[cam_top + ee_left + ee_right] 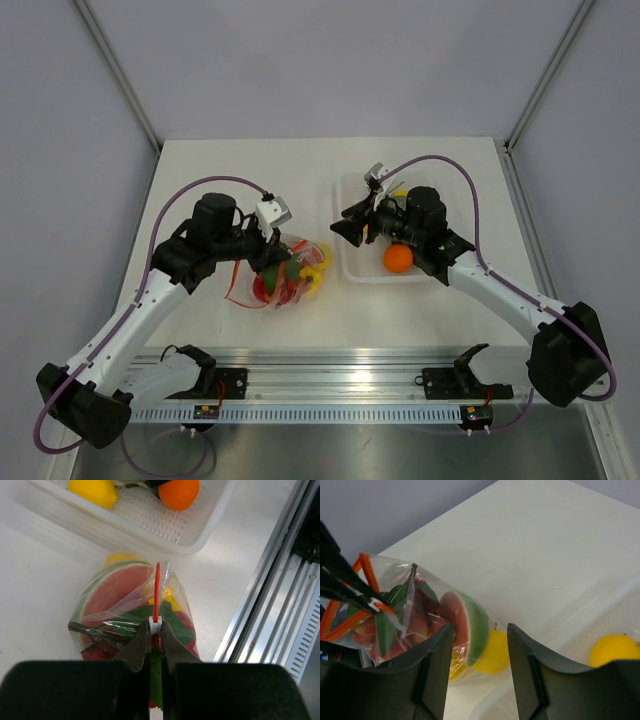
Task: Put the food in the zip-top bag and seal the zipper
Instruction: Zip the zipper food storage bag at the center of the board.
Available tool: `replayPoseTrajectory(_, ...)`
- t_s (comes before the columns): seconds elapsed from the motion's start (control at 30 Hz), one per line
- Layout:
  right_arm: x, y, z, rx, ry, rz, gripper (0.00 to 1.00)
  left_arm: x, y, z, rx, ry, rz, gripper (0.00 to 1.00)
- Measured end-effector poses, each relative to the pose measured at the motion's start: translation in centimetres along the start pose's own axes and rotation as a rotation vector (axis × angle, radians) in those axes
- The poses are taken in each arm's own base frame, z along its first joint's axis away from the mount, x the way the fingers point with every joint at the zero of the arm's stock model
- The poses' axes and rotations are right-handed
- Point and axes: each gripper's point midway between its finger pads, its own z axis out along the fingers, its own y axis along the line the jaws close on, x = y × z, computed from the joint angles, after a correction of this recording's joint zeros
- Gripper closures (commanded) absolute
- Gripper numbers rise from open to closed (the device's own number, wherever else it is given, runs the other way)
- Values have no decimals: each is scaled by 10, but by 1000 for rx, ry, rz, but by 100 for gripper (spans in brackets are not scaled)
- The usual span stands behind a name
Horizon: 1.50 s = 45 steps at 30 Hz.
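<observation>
The clear zip-top bag (287, 276) lies on the table left of the tray, stuffed with food: a watermelon slice (117, 587), green leaves, red pieces and a yellow piece (494, 652). My left gripper (272, 254) is shut on the red-orange zipper (157, 587) at its white slider, holding the bag's mouth edge upright. My right gripper (343, 229) hovers open just right of the bag, over the tray's left rim, nothing between its fingers (436, 665). An orange (398, 258) and a lemon (615, 651) sit in the tray.
The white tray (362, 272) stands at right of centre, under the right wrist. The metal rail (330, 385) runs along the near table edge, close to the bag in the left wrist view. Grey walls enclose the table.
</observation>
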Motion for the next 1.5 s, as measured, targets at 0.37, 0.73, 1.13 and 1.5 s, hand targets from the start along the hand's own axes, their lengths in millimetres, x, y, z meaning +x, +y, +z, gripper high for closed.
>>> replayPoseTrajectory(0.37,4,59,-16,-250,87,-418,32,0,-7,5,67,18,-24,100)
replayPoseTrajectory(0.73,39,80,18,-417,215,-451,40,-1,-9,5,78,15,-27,100)
replayPoseTrajectory(1.13,40,88,35,-431,185,-375,100,-3,-6,5,69,8,-25,84)
replayPoseTrajectory(1.5,30,61,51,-182,132,-154,100,-18,4,-20,-94,-62,-75,31)
